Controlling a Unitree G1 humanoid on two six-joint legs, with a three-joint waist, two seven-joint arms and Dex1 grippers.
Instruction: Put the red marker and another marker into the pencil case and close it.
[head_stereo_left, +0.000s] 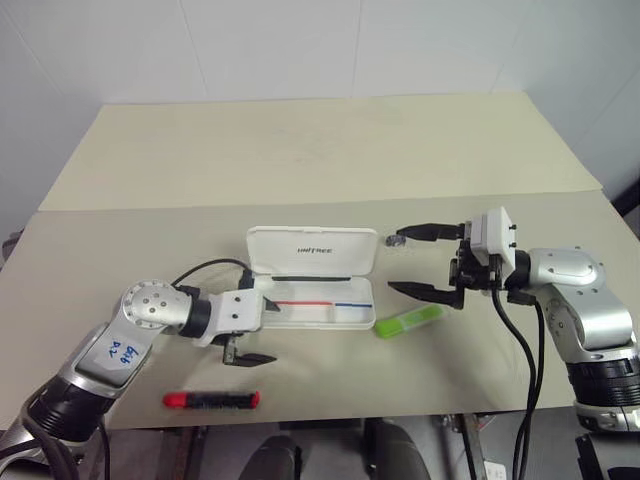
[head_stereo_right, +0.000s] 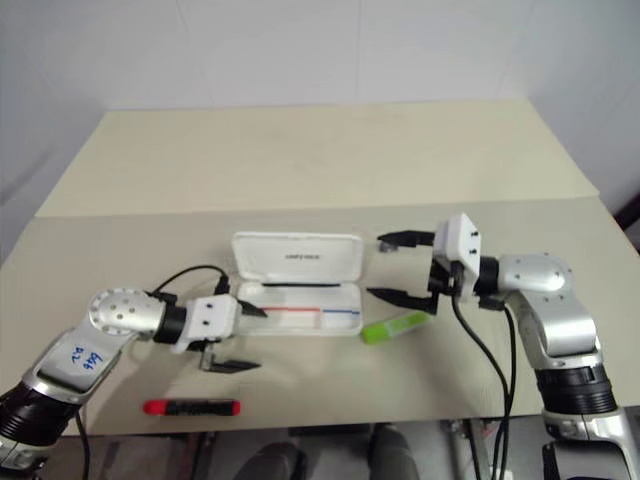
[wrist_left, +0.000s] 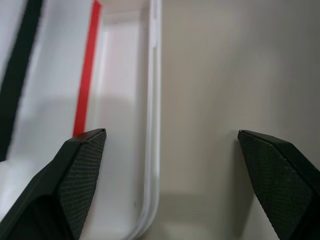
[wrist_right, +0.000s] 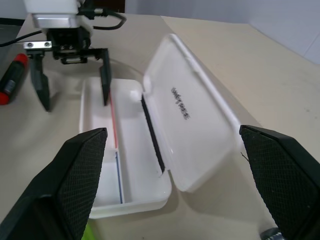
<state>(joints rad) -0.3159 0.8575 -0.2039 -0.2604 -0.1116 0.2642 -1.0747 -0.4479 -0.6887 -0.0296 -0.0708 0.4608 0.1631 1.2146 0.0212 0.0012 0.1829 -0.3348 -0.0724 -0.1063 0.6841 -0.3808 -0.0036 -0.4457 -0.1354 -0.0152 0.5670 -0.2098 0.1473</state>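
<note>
White hard plastic, the pencil case (head_stereo_left: 313, 290) lies open in the middle of the table (head_stereo_left: 300, 150), lid tilted back, tray bare but for its red and blue stripes. My left gripper (head_stereo_left: 252, 330) sits at the tray's near left corner with its fingers spread wide, one over the tray's edge and the other outside it over the table, gripping nothing. My right gripper (head_stereo_left: 425, 262) hovers at the case's right end, likewise spread and empty. Neither marker is in yet: the red marker (head_stereo_left: 211, 400) lies near the table's front edge, just in front of my left gripper, and the lime-green highlighter (head_stereo_left: 409, 320) lies just beside the tray's right front corner. A small dark block (head_stereo_left: 397, 240) seems to rest by my right gripper's far finger, though I cannot make it out well. Risks as I judge them: withdrawing my left finger could catch the tray wall and drag the light case; a careless reach could roll the red marker off the front edge; a bump could snap the lid shut early.
</note>
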